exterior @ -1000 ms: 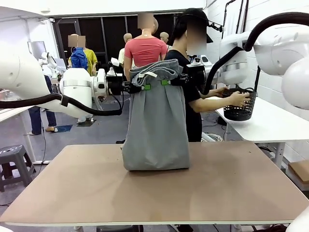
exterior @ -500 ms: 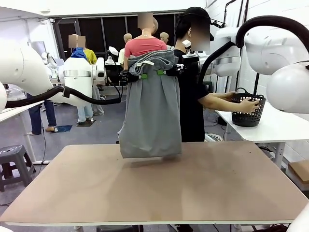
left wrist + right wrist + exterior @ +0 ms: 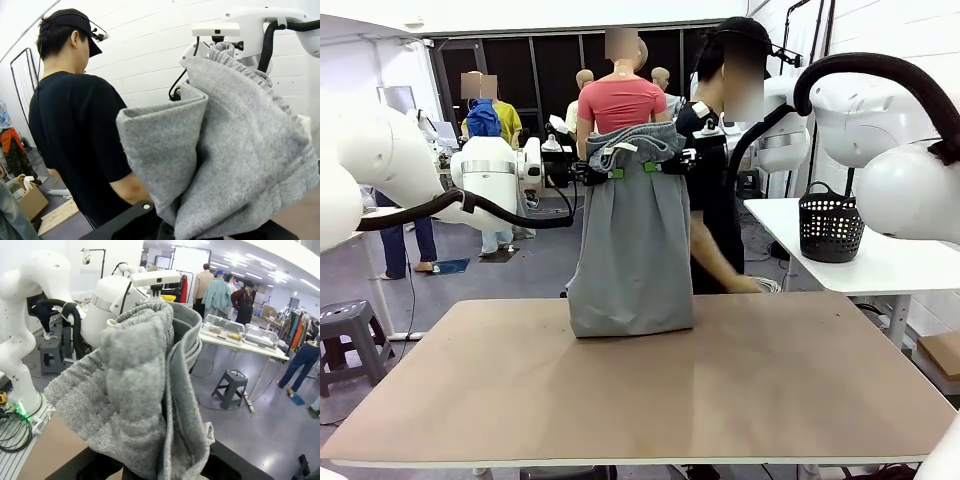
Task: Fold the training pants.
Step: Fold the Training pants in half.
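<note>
Pants (image 3: 632, 250) hung straight down from both claws, left (image 3: 612, 173) and right (image 3: 655, 166), each pinched shut on the waistband, bottom edge touching the table (image 3: 740, 390).

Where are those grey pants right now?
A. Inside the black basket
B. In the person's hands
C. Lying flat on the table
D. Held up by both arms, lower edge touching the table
D: both grippers' jaws clamp the top of the training pants, whose lower edge rests on the table.
</note>
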Tool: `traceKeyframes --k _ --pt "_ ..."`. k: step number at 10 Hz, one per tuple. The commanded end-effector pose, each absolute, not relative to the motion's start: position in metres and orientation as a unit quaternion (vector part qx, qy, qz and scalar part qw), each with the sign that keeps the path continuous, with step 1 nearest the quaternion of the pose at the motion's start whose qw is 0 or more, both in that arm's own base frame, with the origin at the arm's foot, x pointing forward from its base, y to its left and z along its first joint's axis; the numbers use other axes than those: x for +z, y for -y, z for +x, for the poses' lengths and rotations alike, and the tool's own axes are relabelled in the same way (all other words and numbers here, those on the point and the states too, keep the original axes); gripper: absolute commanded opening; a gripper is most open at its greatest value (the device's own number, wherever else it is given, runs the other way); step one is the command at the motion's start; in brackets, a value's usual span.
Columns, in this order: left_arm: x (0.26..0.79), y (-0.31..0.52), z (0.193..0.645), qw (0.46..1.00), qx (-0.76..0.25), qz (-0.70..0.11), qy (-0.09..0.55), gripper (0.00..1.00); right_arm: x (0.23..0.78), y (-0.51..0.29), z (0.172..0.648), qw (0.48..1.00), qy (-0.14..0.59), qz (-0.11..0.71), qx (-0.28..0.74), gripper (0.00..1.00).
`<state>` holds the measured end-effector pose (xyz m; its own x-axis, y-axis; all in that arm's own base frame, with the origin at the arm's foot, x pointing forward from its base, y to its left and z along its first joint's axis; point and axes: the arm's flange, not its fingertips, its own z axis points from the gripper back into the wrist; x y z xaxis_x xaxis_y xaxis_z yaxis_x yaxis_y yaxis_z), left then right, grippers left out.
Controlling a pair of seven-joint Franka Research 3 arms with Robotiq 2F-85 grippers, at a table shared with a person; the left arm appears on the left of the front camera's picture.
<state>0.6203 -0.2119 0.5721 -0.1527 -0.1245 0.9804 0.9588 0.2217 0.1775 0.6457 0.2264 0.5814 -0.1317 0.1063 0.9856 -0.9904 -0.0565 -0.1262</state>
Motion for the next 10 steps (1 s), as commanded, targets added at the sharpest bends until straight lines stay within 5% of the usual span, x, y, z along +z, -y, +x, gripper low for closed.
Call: traceKeyframes --k 1,10 --pt "0.570 0.204 0.611 0.512 -0.514 -0.378 0.575 0.00 0.566 -0.226 0.620 0.472 0.484 0.457 0.578 0.00" --pt "0.463 0.193 0.496 0.587 -0.395 -0.561 0.430 0.00 0.458 -0.188 0.523 0.572 0.313 0.625 0.430 0.00"
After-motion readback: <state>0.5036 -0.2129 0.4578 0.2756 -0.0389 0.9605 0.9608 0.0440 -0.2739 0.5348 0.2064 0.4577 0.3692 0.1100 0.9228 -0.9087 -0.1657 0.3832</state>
